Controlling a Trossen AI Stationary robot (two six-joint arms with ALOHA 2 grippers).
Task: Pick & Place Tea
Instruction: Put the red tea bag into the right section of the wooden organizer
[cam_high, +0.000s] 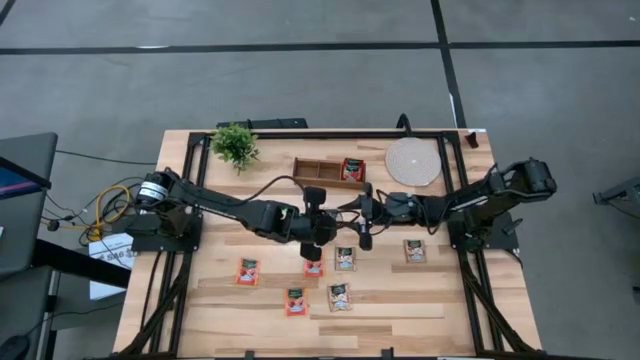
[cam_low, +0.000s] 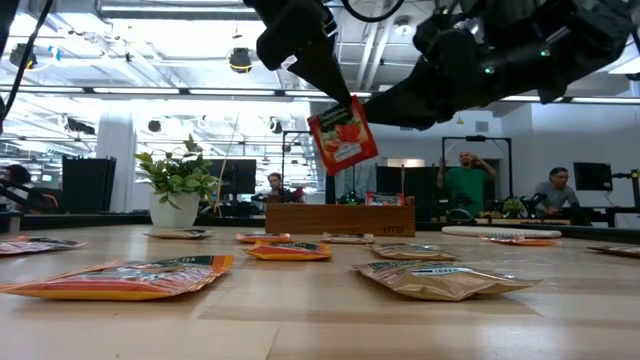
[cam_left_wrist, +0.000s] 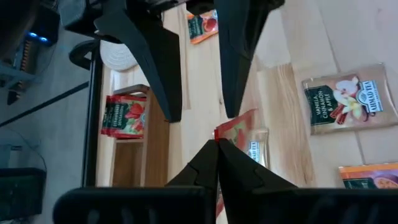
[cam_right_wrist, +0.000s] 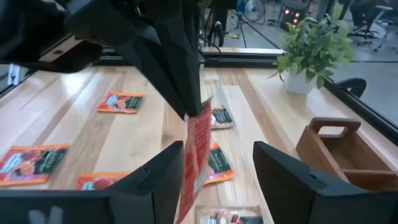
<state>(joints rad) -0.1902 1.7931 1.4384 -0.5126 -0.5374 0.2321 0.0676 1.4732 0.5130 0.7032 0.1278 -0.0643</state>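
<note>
- Two dark robot arms above a pale wooden worktop, meeting near its middle.
- Left claw pinched shut on the top edge of one red sachet, holding it in the air well above the worktop, hanging downward and tilted a little.
- Right claw about half open, holding nothing, one finger on each side of the hanging red sachet, so the sachet sits in the gap between them, edge-on.
- Judgement: looks like a hand-over between arms; the right claw is placed to close across the sachet's flat faces while the left grips its upper edge.
- Long axis of the held sachet roughly vertical, running from the left claw's fingertips down toward the worktop.
- Brown wooden tray at the far side, three compartments, one red sachet standing in the rightmost.
- Flat sachets lying on the worktop, seen from above: six, three red-orange on the left and near side, three pale toward the right.
- Counting the held one and the one in the tray, at least ten sachets visible in all.
- One small potted plant at the far left; one round pale disc at the far right.
</note>
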